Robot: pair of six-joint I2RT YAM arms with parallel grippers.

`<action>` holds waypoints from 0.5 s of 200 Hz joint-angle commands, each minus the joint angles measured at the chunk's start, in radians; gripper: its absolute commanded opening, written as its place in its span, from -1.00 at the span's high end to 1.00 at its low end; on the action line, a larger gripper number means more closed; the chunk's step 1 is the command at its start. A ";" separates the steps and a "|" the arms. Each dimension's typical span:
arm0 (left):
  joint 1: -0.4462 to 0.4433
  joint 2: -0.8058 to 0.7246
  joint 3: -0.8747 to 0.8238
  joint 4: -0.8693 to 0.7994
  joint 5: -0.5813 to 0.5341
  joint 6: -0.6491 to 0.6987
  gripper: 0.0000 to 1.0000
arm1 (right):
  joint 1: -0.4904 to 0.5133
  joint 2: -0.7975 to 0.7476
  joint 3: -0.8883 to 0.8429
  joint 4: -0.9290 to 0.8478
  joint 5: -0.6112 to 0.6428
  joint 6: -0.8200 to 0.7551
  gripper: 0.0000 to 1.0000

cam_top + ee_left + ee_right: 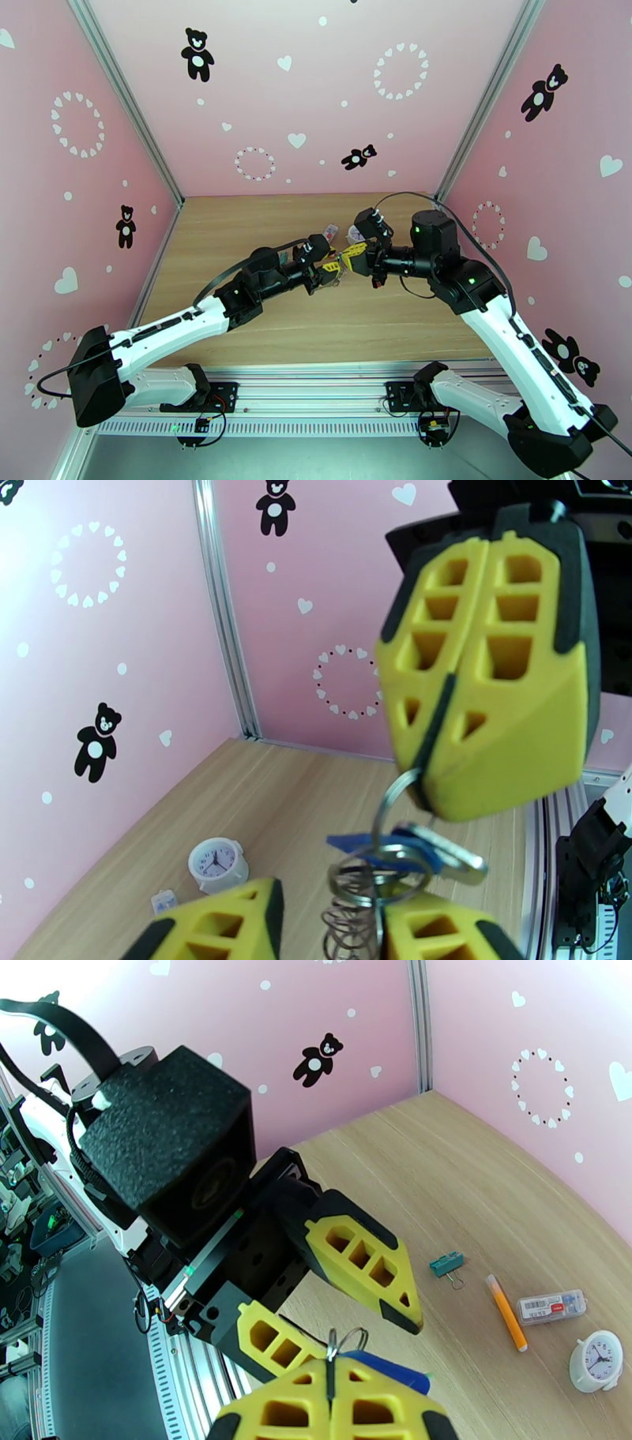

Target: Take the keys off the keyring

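Note:
Both grippers meet in mid-air over the table's middle. My right gripper (352,255) (423,789) (332,1374) is shut on a thin metal ring of the keyring (399,792), which hangs below it as a bunch of wire rings (347,910). A key with a blue head (359,843) (391,1370) and a silver blade lies across that bunch. My left gripper (331,270) (332,898) (359,1339) faces the right one with its yellow fingers (363,1264) apart on either side of the bunch. One finger is close to the rings; the other stands off them.
On the wooden table (442,1165) below lie a white clock (596,1361) (217,864), an orange pen (505,1311), a teal binder clip (447,1262) and a small clear labelled box (551,1306). Pink walls close three sides; a metal rail (316,395) runs along the near edge.

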 commanded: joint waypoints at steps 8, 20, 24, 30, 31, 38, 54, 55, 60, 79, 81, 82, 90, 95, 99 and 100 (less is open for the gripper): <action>-0.001 -0.017 -0.006 0.038 0.013 0.000 0.16 | -0.001 0.004 0.010 0.026 -0.010 0.014 1.00; -0.003 -0.013 -0.005 0.043 0.007 -0.004 0.15 | -0.001 0.005 0.010 0.027 -0.008 0.013 1.00; -0.003 -0.013 -0.005 0.046 0.004 -0.006 0.15 | -0.001 0.005 0.009 0.026 -0.009 0.013 1.00; -0.002 -0.011 -0.005 0.050 0.001 -0.008 0.13 | -0.001 0.004 0.009 0.028 -0.007 0.015 1.00; -0.003 -0.012 -0.006 0.052 0.001 -0.009 0.13 | 0.000 0.005 0.009 0.027 -0.007 0.014 1.00; -0.002 -0.012 -0.007 0.060 0.001 -0.013 0.11 | -0.001 0.005 0.008 0.028 -0.005 0.016 1.00; -0.005 -0.009 -0.006 0.067 0.007 -0.014 0.09 | -0.001 0.004 0.008 0.032 -0.003 0.020 1.00; -0.006 -0.009 -0.006 0.066 0.007 -0.014 0.09 | -0.001 0.004 0.009 0.032 -0.002 0.021 1.00; -0.008 -0.007 -0.005 0.065 0.003 -0.012 0.08 | 0.000 0.003 0.007 0.034 0.001 0.022 1.00; -0.019 -0.002 -0.002 0.067 -0.018 -0.009 0.06 | -0.001 0.005 0.009 0.037 0.010 0.027 1.00; -0.020 0.001 -0.001 0.067 -0.019 -0.011 0.06 | -0.001 0.004 0.009 0.037 0.011 0.027 1.00; -0.020 0.001 -0.001 0.067 -0.020 -0.011 0.06 | -0.001 0.005 0.009 0.037 0.011 0.027 1.00; -0.022 0.004 0.002 0.067 -0.027 -0.017 0.06 | -0.001 0.005 0.009 0.037 0.012 0.026 1.00; -0.022 0.005 0.003 0.067 -0.032 -0.020 0.06 | -0.001 0.006 0.009 0.037 0.011 0.028 1.00; -0.023 0.006 0.003 0.068 -0.037 -0.023 0.07 | 0.000 0.005 0.008 0.036 0.012 0.028 1.00; -0.022 0.005 0.003 0.068 -0.038 -0.024 0.07 | -0.001 0.005 0.009 0.036 0.012 0.028 1.00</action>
